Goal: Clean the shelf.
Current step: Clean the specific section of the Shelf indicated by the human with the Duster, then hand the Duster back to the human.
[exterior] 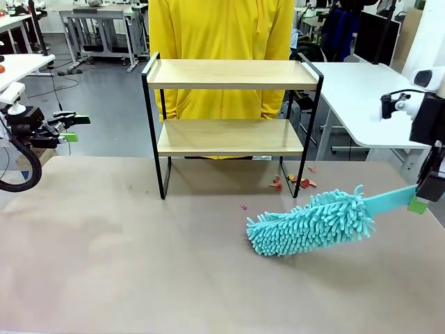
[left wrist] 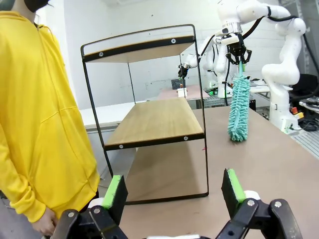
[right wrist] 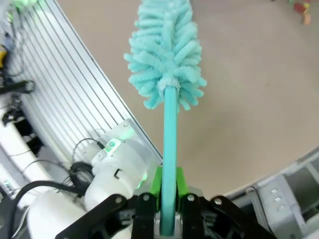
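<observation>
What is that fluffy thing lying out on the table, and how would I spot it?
Find the wooden shelf standing mid-table. In front of it, toward the robot's right, lies a turquoise duster, its flat handle clamped in the right gripper. Nothing else there is shaggy.

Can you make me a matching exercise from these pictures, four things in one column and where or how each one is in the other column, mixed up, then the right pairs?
Things:
1. shelf
2. duster
3. left gripper
4. red scraps

Place or state:
A. open, holding nothing, at the table's left edge
B. lying on the table by the shelf's right legs
C. standing at the far side of the table, both boards bare
D. held by its handle in the shut right gripper, fluffy head low over the table

Pairs: 1-C, 2-D, 3-A, 4-B
</observation>
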{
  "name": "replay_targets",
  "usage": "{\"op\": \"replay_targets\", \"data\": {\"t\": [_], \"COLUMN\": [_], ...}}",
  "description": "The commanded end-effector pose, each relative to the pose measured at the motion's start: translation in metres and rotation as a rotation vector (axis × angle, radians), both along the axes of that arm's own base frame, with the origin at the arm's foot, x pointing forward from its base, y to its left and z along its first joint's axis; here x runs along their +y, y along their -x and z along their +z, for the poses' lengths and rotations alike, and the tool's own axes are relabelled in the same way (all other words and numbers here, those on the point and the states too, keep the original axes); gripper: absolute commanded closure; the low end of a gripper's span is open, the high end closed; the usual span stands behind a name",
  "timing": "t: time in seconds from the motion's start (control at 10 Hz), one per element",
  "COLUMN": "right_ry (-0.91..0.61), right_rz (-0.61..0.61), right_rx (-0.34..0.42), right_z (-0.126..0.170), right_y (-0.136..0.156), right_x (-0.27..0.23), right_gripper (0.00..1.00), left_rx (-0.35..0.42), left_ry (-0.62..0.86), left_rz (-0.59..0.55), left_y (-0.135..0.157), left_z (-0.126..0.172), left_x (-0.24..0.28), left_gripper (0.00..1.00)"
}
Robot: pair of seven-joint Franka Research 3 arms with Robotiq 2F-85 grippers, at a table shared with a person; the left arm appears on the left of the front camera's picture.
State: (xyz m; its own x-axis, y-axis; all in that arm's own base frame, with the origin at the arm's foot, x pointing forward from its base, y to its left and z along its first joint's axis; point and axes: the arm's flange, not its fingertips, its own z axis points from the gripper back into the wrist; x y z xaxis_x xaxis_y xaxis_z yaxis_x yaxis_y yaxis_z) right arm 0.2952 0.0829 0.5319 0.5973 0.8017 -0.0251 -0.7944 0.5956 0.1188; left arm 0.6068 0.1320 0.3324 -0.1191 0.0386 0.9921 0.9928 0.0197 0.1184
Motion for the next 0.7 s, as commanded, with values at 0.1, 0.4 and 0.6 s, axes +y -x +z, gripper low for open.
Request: {"op": "replay_targets", "data": {"t": [0.1,0.4,0.6], "right_ry": [0.036,0.036,0.036], "right_rz": [0.009,0.009,0.009], "right_rx": [-0.001,-0.001,-0.001], "right_z": [-0.0014,-0.0014,-0.0014], "right_y": [0.0021,0.0021,0.0021], "right_x": [0.0049,0.0049,0.0049], "right_gripper": [0.87,0.87,0.87], "left_rx": [-0.015,-0.015,-0.015], "left_ry": [0.006,0.006,0.006], "left_rz": [-0.005,-0.005,-0.005], "left_y": [0.0014,0.0014,0.0014], "left_z": [0.0023,0.0023,0.0023], "left_x": [-0.0006,-0.0006,-0.0006], "left_gripper": [0.0,0.0,0.0]}}
